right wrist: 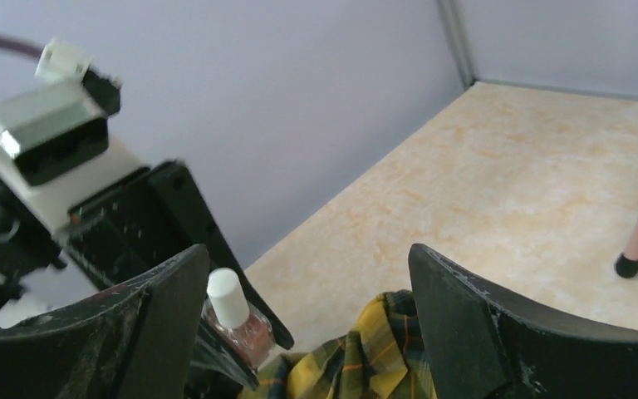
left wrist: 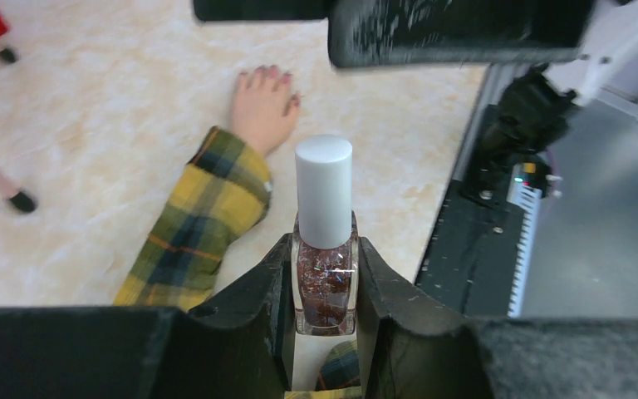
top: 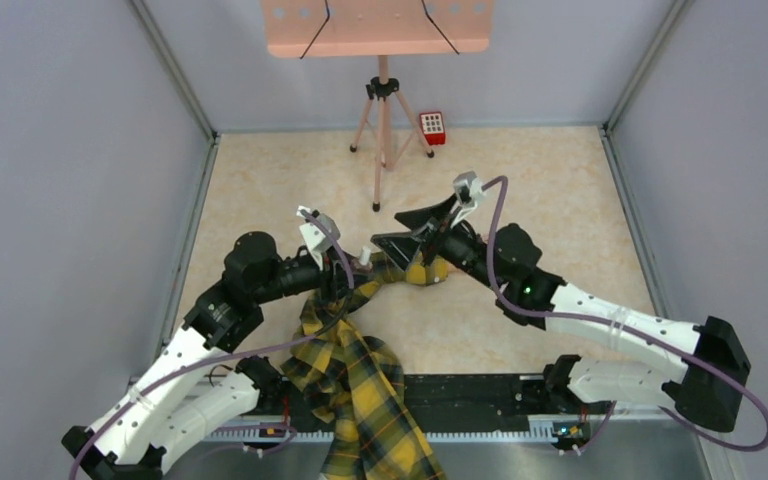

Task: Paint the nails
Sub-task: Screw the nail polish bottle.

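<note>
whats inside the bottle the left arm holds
Through the clear glass of the bottle, clamped in the left end effector, shows dark red polish with glittery flecks. The white cap is on, so any brush is hidden; the fingers cover its sides.

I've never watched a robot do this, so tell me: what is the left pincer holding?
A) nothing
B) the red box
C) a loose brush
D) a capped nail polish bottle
D: the left pincer is closed on a nail polish bottle, its white cap on.
</note>
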Tool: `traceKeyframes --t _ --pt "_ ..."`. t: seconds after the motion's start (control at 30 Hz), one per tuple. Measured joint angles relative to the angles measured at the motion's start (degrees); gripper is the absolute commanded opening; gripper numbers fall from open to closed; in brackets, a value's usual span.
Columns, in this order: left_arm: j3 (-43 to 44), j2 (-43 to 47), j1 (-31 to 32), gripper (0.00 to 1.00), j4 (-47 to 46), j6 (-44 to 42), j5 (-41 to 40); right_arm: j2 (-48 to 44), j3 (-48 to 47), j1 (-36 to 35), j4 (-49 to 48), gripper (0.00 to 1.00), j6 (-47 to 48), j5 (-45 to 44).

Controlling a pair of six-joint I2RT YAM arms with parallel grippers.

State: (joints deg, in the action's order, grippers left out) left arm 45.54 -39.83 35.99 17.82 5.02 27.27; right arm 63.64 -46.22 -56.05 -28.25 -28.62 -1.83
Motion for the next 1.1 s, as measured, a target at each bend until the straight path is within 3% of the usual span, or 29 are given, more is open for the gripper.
traceKeyframes --t 0.17,0.37,0.53,0.7,0.77,0.87,0.93,1.07,1.1 --pt "0.0 0.3 0.0 0.00 -3.4 1.4 13.6 -2.4 5.7 0.4 -7.8 0.86 3.3 15.2" --pt "0.0 -0.7 0.0 0.00 -7.5 4.0 28.6 -1.4 7.3 0.4 -20.5 0.74 3.1 31.6" --pt "0.0 -1.8 0.0 0.00 -8.4 5.4 33.9 2.3 7.3 0.4 -32.5 0.66 -1.2 39.9" --pt "0.0 -1.8 0.0 0.00 -9.0 5.9 36.3 6.5 6.7 0.4 -36.7 0.62 -4.7 45.2" --pt "0.0 -1.8 0.0 0.00 -9.2 5.9 36.5 7.2 6.7 0.3 -36.9 0.55 -5.1 46.4" --pt "0.0 -1.8 0.0 0.00 -9.3 6.0 36.8 7.4 6.6 0.3 -36.9 0.37 -5.1 47.7" --pt "0.0 -1.8 0.0 0.00 -9.3 6.1 36.8 7.4 5.8 0.2 -36.8 0.31 -5.6 48.3" --pt "0.0 -1.7 0.2 0.00 -10.0 6.1 37.4 7.6 4.9 0.1 -36.9 0.00 -5.7 48.4" --pt "0.0 -1.6 0.3 0.00 -9.9 6.2 37.4 7.8 4.8 0.0 -37.2 0.00 -5.7 48.4"
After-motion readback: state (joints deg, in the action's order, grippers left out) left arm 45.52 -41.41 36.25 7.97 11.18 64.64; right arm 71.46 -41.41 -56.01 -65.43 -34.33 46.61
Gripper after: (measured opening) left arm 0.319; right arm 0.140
